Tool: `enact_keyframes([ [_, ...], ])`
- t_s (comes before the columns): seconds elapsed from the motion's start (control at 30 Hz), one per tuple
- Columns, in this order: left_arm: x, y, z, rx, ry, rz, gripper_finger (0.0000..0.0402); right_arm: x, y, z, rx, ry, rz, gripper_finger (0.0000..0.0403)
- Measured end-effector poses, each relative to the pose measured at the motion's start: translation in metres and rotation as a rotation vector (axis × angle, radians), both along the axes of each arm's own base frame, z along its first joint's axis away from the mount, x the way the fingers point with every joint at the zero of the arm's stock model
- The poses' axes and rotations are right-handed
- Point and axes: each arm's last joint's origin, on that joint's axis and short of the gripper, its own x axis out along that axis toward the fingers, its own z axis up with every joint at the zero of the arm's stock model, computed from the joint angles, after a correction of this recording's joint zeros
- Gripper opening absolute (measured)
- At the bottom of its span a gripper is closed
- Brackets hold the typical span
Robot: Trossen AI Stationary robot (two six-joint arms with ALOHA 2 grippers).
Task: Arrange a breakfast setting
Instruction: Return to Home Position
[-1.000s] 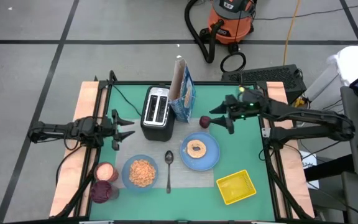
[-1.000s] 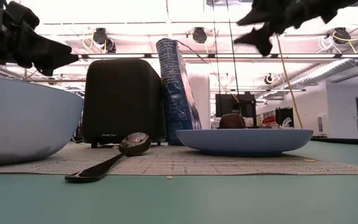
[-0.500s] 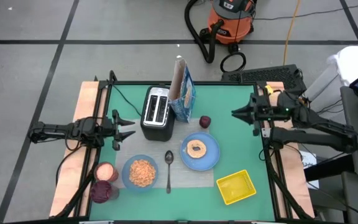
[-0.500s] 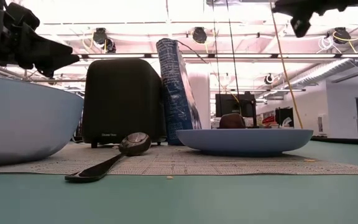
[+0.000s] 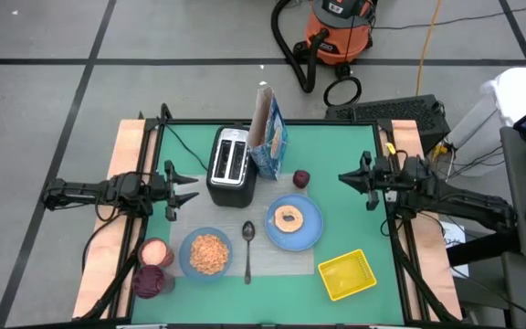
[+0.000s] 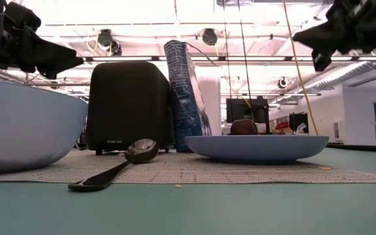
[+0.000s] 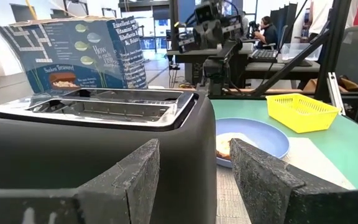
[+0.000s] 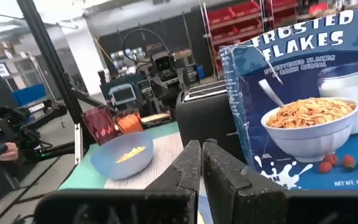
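Note:
On the grey mat [image 5: 265, 259] lie the light-blue plate [image 5: 307, 230] with the bagel [image 5: 289, 217], the metal spoon [image 5: 248, 247] and the light-blue bowl [image 5: 207, 253] holding cereal. The dark red fruit [image 5: 300, 178] sits on the mat's far right corner just beyond the plate. The blue cereal box [image 5: 268, 139] stands upright at the far side. My right gripper [image 5: 343, 176] hovers shut and empty near the table's right edge, pointing toward the fruit. My left gripper [image 5: 190, 189] hangs open and empty at the left, facing the toaster.
A black-and-silver toaster [image 5: 230, 164] stands beside the cereal box, its cord running to the far left. A yellow square tray [image 5: 347, 273] lies at the near right. Two cups [image 5: 152, 265] stand at the near left corner. Bare green table lies between the fruit and my right gripper.
My right gripper has drawn back from beside the dark red fruit toward the table's right edge, and its fingers have shut. The fruit stays where it was on the mat.

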Motion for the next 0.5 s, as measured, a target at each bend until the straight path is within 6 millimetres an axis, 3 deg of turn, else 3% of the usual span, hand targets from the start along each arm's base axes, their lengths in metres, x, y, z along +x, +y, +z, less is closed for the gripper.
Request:
enact_keyframes([
  [0.2, 0.000, 0.000, 0.000, 0.000, 0.001, 0.000, 0.0202, 0.001, 0.000, -0.032, -0.029, -0.073, 0.000, 0.0010],
  [0.33, 0.000, 0.000, 0.000, 0.001, 0.001, 0.000, 0.0202, -0.001, 0.000, -0.029, -0.055, -0.158, 0.000, 0.0011],
  [0.5, 0.000, 0.000, 0.000, 0.006, 0.002, 0.001, 0.0202, 0.000, 0.000, -0.035, -0.056, -0.100, 0.000, 0.0011],
])
